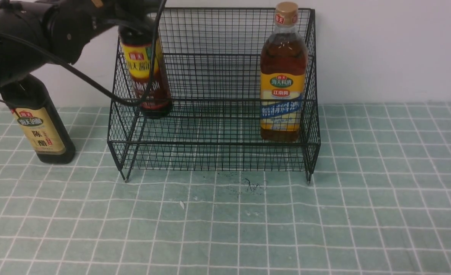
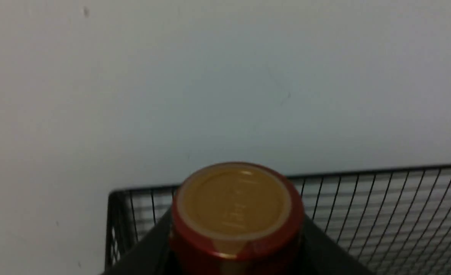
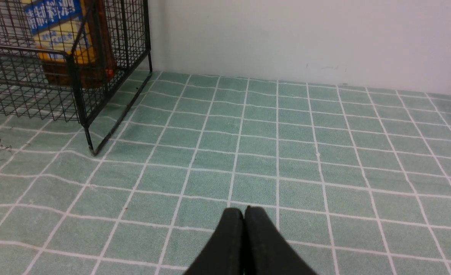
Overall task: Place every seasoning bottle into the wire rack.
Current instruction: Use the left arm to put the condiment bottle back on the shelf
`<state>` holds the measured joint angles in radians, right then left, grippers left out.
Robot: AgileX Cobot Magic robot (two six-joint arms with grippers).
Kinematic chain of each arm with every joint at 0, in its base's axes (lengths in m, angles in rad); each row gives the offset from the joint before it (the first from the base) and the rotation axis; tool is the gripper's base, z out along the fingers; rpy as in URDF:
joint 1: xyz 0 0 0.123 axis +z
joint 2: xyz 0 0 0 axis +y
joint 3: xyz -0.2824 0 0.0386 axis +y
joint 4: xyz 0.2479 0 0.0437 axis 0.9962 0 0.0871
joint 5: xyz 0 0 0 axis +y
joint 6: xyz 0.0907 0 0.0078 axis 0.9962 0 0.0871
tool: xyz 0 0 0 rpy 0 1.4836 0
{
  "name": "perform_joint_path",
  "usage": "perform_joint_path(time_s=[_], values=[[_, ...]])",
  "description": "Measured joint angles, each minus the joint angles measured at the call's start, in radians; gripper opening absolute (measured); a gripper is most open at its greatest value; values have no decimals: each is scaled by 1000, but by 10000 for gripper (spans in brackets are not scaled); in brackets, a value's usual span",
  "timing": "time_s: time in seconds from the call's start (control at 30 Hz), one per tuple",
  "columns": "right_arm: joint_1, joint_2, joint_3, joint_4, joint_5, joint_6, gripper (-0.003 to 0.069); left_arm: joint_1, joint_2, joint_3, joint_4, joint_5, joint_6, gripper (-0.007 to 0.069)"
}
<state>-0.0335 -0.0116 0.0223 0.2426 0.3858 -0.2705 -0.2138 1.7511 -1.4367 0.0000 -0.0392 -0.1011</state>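
The black wire rack (image 1: 214,143) stands against the wall. An amber seasoning bottle (image 1: 283,88) with a gold cap stands upright on its lower tier at the right end, also visible as the amber bottle (image 3: 63,38). My left gripper (image 2: 236,252) is shut on the neck of a dark bottle with a red cap (image 2: 233,200). That bottle (image 1: 145,72) leans slightly at the left end of the lower tier; whether its base rests there I cannot tell. A third dark bottle with a cream label (image 1: 44,130) stands on the cloth left of the rack, its top hidden by my left arm. My right gripper (image 3: 244,214) is shut and empty above the cloth, right of the rack.
A white wall rises right behind the rack's back (image 2: 382,214). The left arm's black cable (image 1: 95,86) hangs across the rack's front left corner. A green checked cloth (image 1: 325,229) covers the table, with a small white scrap (image 1: 182,205) and dark scribbles (image 1: 250,186) in front of the rack.
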Motion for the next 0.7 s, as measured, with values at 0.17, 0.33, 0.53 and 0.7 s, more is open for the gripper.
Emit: perform_joint_path(time_s=[0.17, 0.33, 0.53, 0.7], values=[[0, 0, 0, 0, 0, 0, -15, -2, 2, 2, 0, 144, -6, 267], [0, 0, 0, 1, 0, 0, -15, -2, 2, 1, 0, 200, -7, 267], [0, 0, 0, 1, 0, 0, -15, -2, 2, 0, 0, 208, -7, 267], [0, 0, 0, 1, 0, 0, -15, -2, -8, -5, 0, 188, -1, 345]])
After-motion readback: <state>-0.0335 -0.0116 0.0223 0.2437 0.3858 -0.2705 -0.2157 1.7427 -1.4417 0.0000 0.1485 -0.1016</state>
